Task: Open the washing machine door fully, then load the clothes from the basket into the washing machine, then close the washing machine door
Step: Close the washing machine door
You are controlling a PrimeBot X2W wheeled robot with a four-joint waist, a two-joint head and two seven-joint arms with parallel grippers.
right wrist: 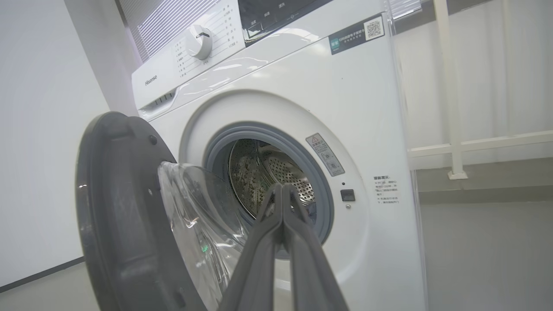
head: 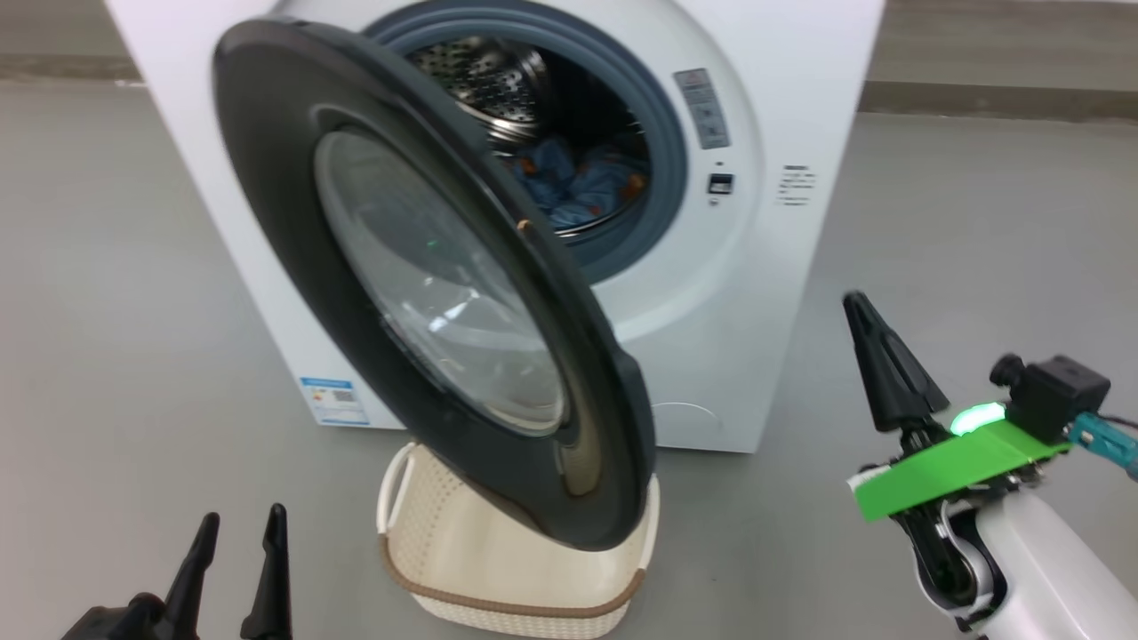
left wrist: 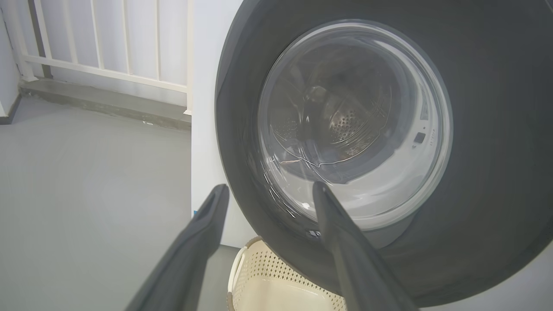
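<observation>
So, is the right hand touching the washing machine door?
Apart. In the head view the shut right hand sits well right of the washing machine door, with grey floor showing between them.

Left gripper: two long matt-black fingers, narrowing to slim tips, on a black base. Right gripper: same dark, cone-like taper, dark grey and smooth up close. Behind it, a flat bright-green plate, a glowing green light, and a boxy black camera with a teal plug. Glossy white rounded forearm, black at the wrist joint.
</observation>
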